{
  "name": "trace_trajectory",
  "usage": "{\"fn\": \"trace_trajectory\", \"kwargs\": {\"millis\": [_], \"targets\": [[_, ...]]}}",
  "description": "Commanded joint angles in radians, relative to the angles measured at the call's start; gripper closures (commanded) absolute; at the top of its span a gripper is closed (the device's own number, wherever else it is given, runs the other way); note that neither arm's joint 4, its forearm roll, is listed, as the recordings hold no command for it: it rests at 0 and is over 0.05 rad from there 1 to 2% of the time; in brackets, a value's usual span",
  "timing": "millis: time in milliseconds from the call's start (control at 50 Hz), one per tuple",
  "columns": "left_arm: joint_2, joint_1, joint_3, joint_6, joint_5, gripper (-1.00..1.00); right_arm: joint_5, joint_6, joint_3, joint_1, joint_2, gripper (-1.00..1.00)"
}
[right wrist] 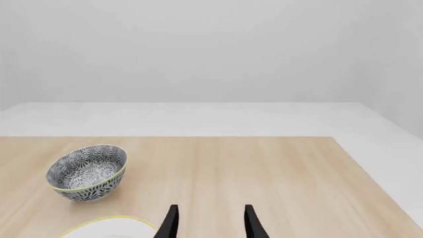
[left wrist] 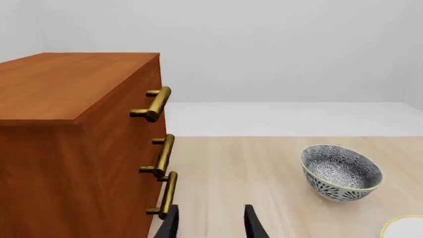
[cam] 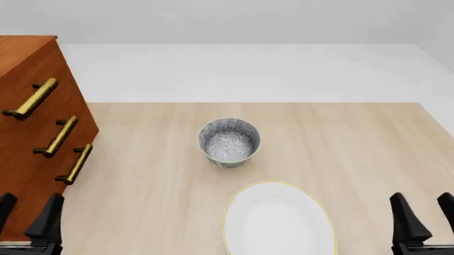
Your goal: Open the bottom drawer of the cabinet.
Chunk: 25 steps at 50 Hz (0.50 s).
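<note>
Reddish-brown bottom drawer (cam: 50, 180) with brass bar handle (cam: 75, 164), flush in cabinet (cam: 28, 106); both arms' fingers wide.

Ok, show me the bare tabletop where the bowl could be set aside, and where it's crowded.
Widest bare wood: the right side of the table, bounded by the bowl, the plate and the right gripper. A narrower bare strip lies between bowl and cabinet. Crowded: beside the bottom drawer handle, where the left gripper sits, and the bowl-to-plate gap.
</note>
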Motion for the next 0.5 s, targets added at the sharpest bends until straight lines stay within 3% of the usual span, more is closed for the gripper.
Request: {"fn": "trace_trajectory", "kwargs": {"millis": [20,280,360,500], "targets": [[0.003,-0.008,-0.003,0.002,0.006,-1.0,-0.001,0.0,-0.003,0.0,0.005,-1.0],[0.063,-0.007,-0.064,0.036,-0.034,-1.0,0.002,0.001,-0.005,0.0,0.004,-1.0],[0.179,-0.049,-0.104,0.089,-0.121,-1.0,0.003,0.001,-0.005,0.0,0.003,-1.0],[0.277,-0.084,-0.168,0.137,-0.142,-1.0,0.004,0.001,-0.005,0.0,0.003,-1.0]]}}
